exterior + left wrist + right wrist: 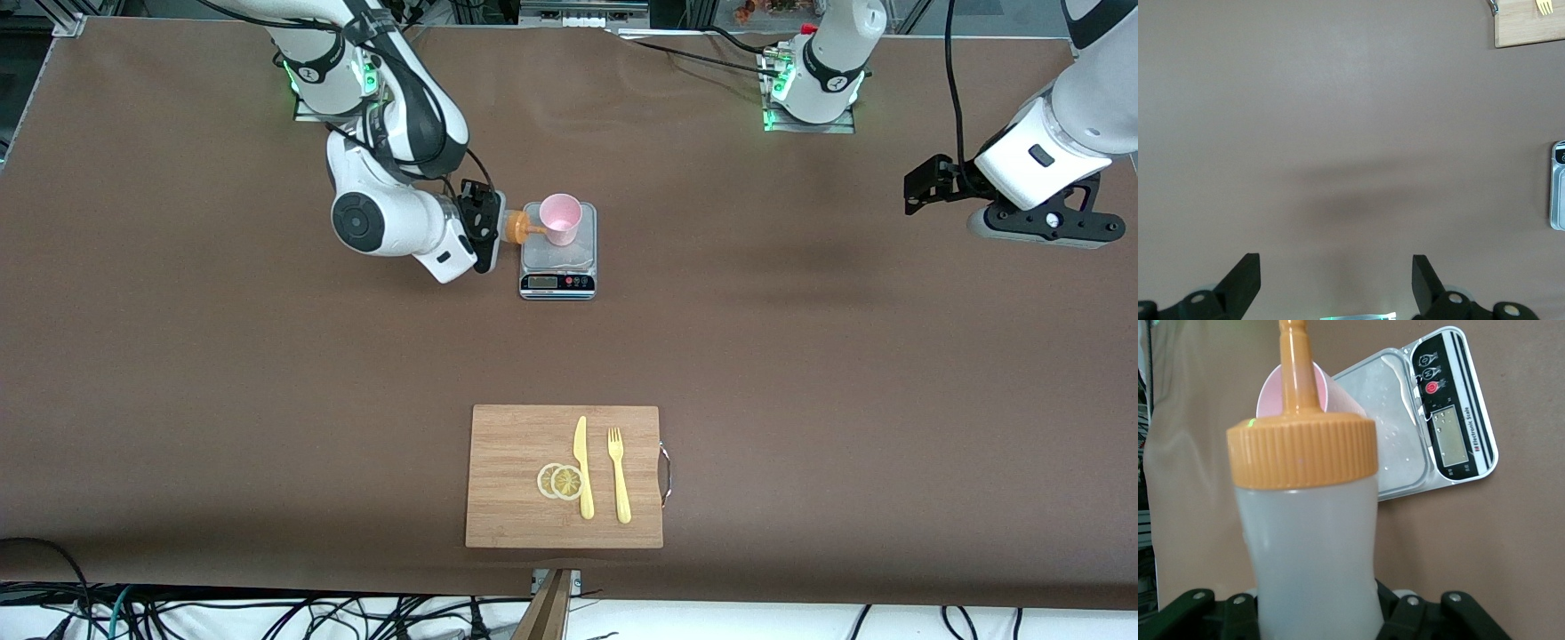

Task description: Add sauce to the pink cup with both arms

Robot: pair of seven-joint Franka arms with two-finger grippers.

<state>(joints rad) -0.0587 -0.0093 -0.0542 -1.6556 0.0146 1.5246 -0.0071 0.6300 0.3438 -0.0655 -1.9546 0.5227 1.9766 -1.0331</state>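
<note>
The pink cup stands on a small kitchen scale. My right gripper is shut on the sauce bottle, a whitish squeeze bottle with an orange cap, held tipped on its side beside the cup. Its orange nozzle reaches the cup's rim. In the right wrist view the bottle fills the middle, its nozzle over the pink cup. My left gripper is open and empty, waiting above the table at the left arm's end; its fingers show over bare table.
A wooden cutting board lies nearer the front camera, with a yellow knife, a yellow fork and two lemon slices. The scale has a dark display panel. The board's corner shows in the left wrist view.
</note>
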